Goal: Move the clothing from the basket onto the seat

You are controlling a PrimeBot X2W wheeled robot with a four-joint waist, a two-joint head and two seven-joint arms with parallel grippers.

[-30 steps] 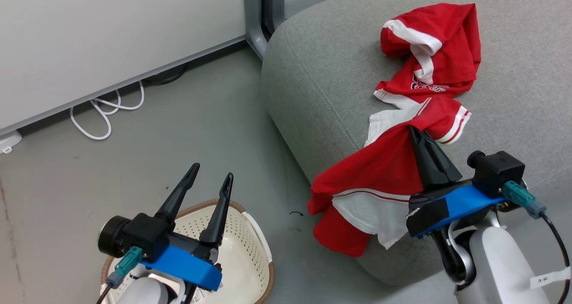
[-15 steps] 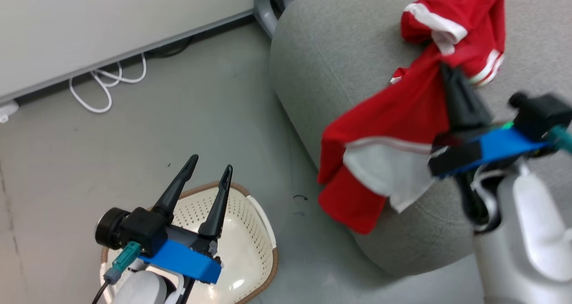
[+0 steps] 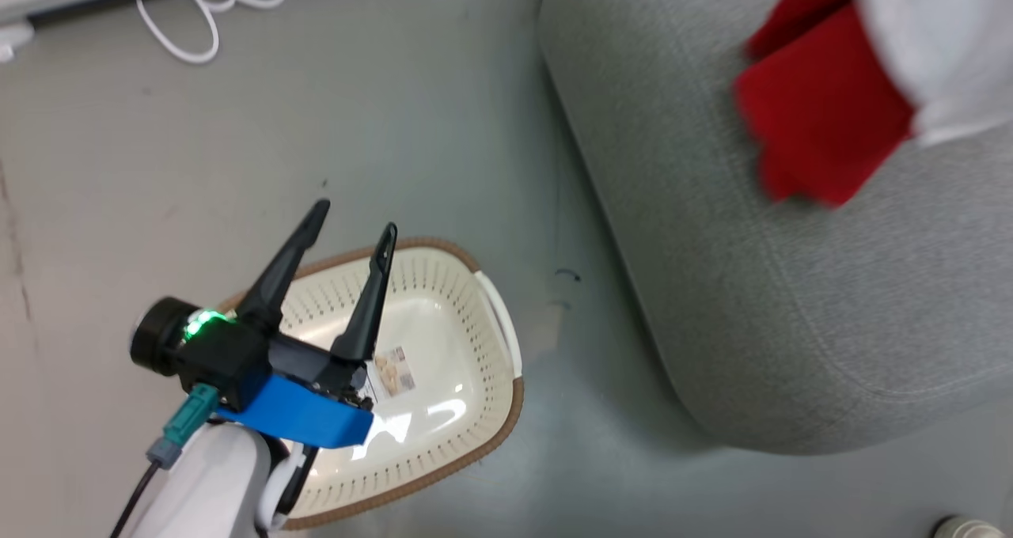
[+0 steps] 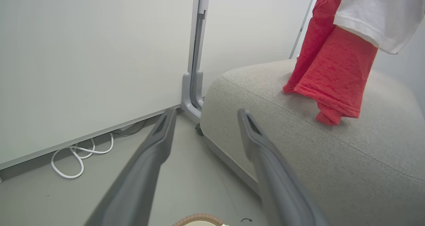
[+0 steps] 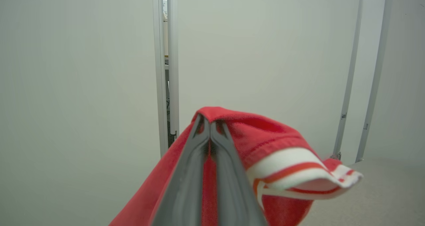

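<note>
The cream basket [image 3: 497,328] with its brown rim stands on the floor, and a label shows in its bare base. Above it my left gripper [image 3: 354,217] is open with nothing between its fingers, as the left wrist view also shows for this gripper [image 4: 206,113]. The grey seat [image 3: 752,285] lies to the right. Red and white clothing [image 3: 823,119] hangs over it, blurred at the top right. From the left wrist, the clothing [image 4: 332,69] dangles with its lower hem down at the seat [image 4: 298,153]. My right gripper [image 5: 209,121] is shut on a red fold of the clothing [image 5: 282,146].
A white cable [image 3: 198,16] loops on the grey floor by the wall. A grey post [image 4: 196,69] stands at the wall panel's edge, close to the seat's corner. The basket rim [image 4: 199,217] peeks in below my left fingers.
The head camera has swung down and left. My right gripper has lifted the clothing up off the seat's edge and partly out of the head view. The left gripper stays open over the basket.
</note>
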